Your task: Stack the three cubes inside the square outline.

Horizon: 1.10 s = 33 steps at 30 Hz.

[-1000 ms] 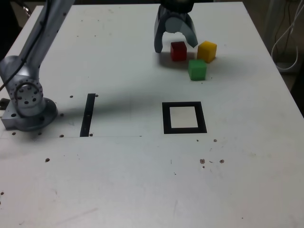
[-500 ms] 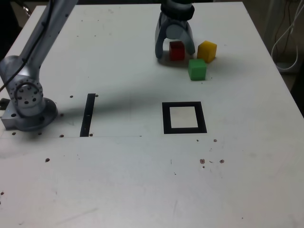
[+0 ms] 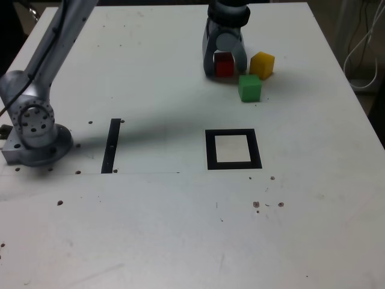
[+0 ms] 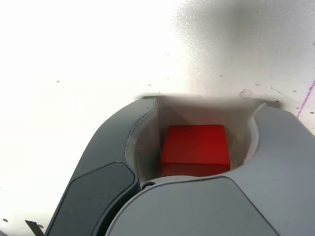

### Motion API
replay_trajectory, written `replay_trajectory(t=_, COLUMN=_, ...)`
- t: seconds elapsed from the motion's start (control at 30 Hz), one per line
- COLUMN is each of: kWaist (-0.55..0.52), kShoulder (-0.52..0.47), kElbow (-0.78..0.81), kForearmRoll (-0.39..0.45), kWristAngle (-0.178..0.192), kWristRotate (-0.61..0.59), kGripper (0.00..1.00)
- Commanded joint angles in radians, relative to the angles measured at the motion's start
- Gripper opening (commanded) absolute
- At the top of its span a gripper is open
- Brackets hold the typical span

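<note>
The red cube [image 3: 224, 65] rests on the white table at the far side, between the fingers of my gripper [image 3: 226, 70], which is shut on its two sides. The wrist view has the red cube [image 4: 197, 147] filling the space between the grey jaws of the gripper [image 4: 206, 110]. Just to the exterior view's right stands the yellow cube [image 3: 262, 64]. The green cube [image 3: 249, 88] sits a little nearer, close to both. Nearer still lies the square outline [image 3: 233, 133], black with a pale centre and nothing on it.
A narrow black strip [image 3: 112, 146] lies on the table at the exterior view's left, beside the arm's base [image 3: 36, 129]. White cables [image 3: 367, 42] hang beyond the table's right edge. Small dark specks dot the tabletop.
The gripper has come down over the red cube, and its jaws have narrowed from wide apart to the cube's sides. The cubes have not moved.
</note>
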Motion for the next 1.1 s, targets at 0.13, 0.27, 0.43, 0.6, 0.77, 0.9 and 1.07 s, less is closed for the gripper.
replay_trajectory(t=0.13, kWaist=-0.001, kShoulder=-0.004, kElbow=0.003, kForearmRoll=0.002, kWristAngle=-0.028, kWristRotate=0.002, kGripper=0.31)
replay_trajectory(t=0.27, kWaist=-0.006, kShoulder=-0.013, kElbow=0.005, kForearmRoll=0.011, kWristAngle=-0.026, kWristRotate=0.009, kGripper=0.26)
replay_trajectory(t=0.43, kWaist=-0.017, kShoulder=-0.051, kElbow=0.016, kForearmRoll=0.029, kWristAngle=-0.008, kWristRotate=0.018, kGripper=0.17)
replay_trajectory(t=0.6, kWaist=-0.049, kShoulder=-0.111, kElbow=0.021, kForearmRoll=0.074, kWristAngle=-0.006, kWristRotate=0.027, kGripper=0.17)
replay_trajectory(t=0.77, kWaist=-0.106, kShoulder=-0.189, kElbow=0.041, kForearmRoll=0.101, kWristAngle=-0.002, kWristRotate=0.002, kGripper=0.17)
replay_trajectory(t=0.9, kWaist=-0.188, kShoulder=-0.233, kElbow=0.098, kForearmRoll=0.087, kWristAngle=0.004, kWristRotate=-0.059, kGripper=0.17)
replay_trajectory(t=1.07, kWaist=-0.322, kShoulder=-0.274, kElbow=0.209, kForearmRoll=0.045, kWristAngle=0.012, kWristRotate=-0.171, kGripper=0.17)
